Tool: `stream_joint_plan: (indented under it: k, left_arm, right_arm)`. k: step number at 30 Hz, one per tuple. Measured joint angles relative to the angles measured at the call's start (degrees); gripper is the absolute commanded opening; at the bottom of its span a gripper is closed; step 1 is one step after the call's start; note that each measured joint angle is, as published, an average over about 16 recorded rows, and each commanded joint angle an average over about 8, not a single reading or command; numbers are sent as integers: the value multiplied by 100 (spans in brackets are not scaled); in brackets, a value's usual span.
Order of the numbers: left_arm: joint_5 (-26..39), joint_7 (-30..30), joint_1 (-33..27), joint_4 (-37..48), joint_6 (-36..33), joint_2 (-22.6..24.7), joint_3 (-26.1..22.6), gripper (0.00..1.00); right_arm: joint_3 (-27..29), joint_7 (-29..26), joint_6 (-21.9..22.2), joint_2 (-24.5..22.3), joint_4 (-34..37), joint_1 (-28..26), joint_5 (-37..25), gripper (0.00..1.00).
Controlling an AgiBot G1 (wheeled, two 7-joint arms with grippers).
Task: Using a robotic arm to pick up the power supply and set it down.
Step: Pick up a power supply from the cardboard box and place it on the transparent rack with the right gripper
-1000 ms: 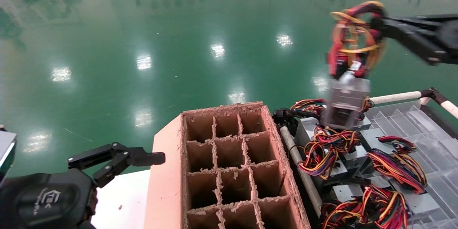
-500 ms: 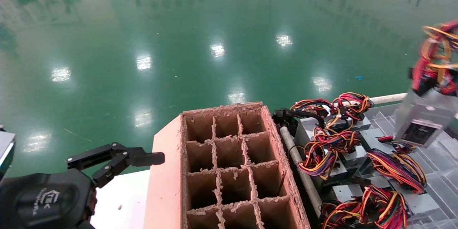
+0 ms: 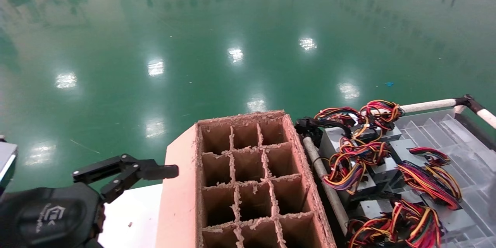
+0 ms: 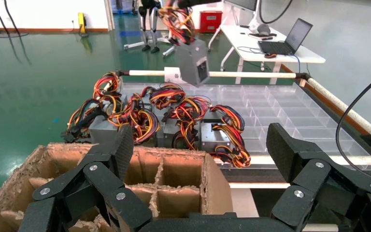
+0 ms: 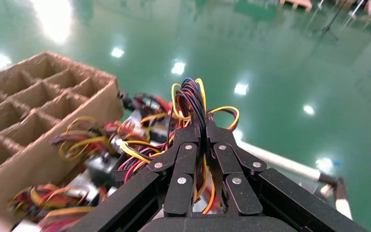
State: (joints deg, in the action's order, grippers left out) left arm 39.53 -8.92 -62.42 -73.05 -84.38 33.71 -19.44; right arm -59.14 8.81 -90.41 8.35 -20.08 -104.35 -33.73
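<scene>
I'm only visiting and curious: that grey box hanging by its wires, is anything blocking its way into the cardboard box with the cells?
Nothing visible does. The right gripper holds the power supply by its wires, high above the clear tray. The cardboard box has open, empty cells, and the left gripper sits beside it.

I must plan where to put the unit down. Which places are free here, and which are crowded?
The cardboard divider box has all visible cells empty. The clear tray's far compartments beside the white rail are bare too. Its side next to the box is crowded with grey units and wire bundles. The right hand holds the power supply by its wires above the tray.
</scene>
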Motion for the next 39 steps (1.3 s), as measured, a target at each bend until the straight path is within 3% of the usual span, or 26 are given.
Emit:
stream_joint_plan:
  k: [17, 39]
  left_arm:
    - [-1, 1, -1, 0, 1, -1, -2, 100]
    - [-3, 2, -1, 0, 2, -2, -5, 100]
  right_arm:
    - [-899, 119, -57, -1002, -665, 1106, 1221, 0]
    - [-1884, 825, 73, -813, -584, 1842, 1984, 0]
